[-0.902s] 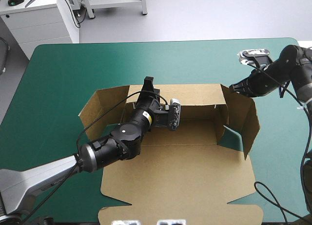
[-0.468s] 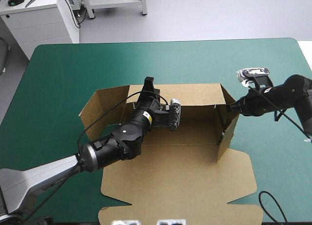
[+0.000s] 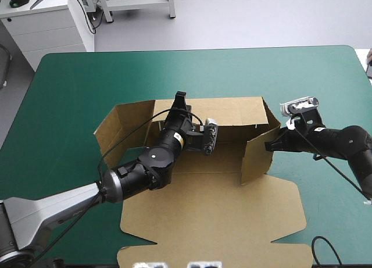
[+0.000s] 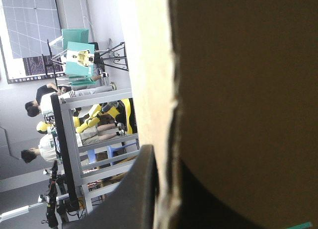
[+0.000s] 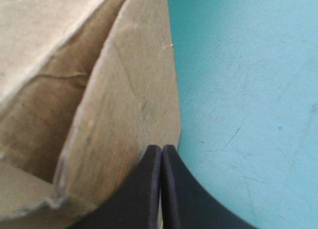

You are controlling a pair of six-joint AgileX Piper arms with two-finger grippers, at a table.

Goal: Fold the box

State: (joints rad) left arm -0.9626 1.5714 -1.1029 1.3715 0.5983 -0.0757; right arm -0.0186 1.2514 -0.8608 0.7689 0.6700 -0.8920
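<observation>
High view: the box (image 3: 215, 210) lay mid-table on the teal-green cover (image 3: 81, 88), its back wall raised. The left gripper (image 3: 179, 100) held that wall's top edge. The right gripper (image 3: 269, 146) pressed the box's right side wall, which was angled inward.

Left wrist view: a black finger (image 4: 141, 189) lay against the board — jaws clamped on it.

Right wrist view: jaws closed, empty, tip against the side wall's outer face.

The step called for a low, square push — left grip firm.
</observation>
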